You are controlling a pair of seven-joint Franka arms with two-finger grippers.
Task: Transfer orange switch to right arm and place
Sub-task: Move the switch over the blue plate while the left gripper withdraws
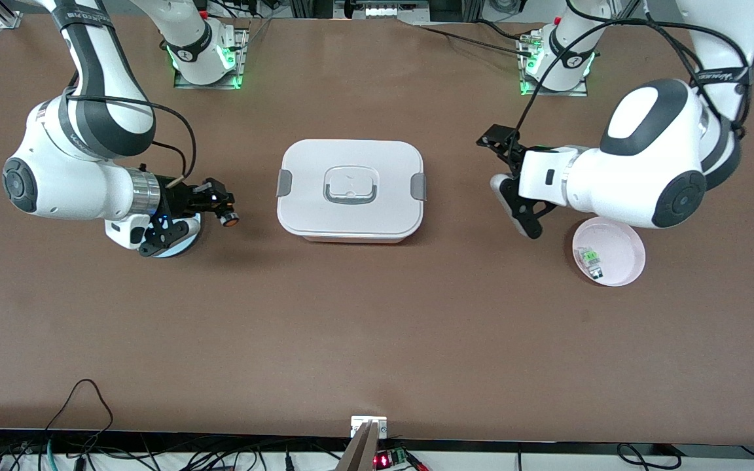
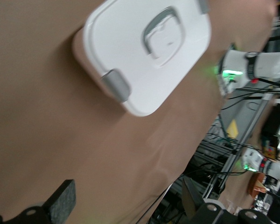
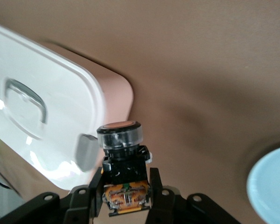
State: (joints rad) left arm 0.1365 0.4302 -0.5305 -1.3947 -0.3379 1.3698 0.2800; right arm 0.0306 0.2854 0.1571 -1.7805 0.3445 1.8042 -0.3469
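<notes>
I see even overhead light, soft shadows beneath the lunch box [image 1: 351, 190], and motion blur smearing both wrist views' edges.

High front view; wrist views sharing lunchbox [image 1: 351, 190].

The pale blue plate [image 1: 177, 245] lies mostly hidden beneath the right hand [image 1: 223, 208], only its rim showing at about 6 o'clock of the wrist; the right wrist view cuts it off at the edge. The pink plate [image 1: 619, 261] is partly covered at 12 o'clock by the left arm. The green-and-white component [image 1: 592, 260] is too small to make out.
</notes>
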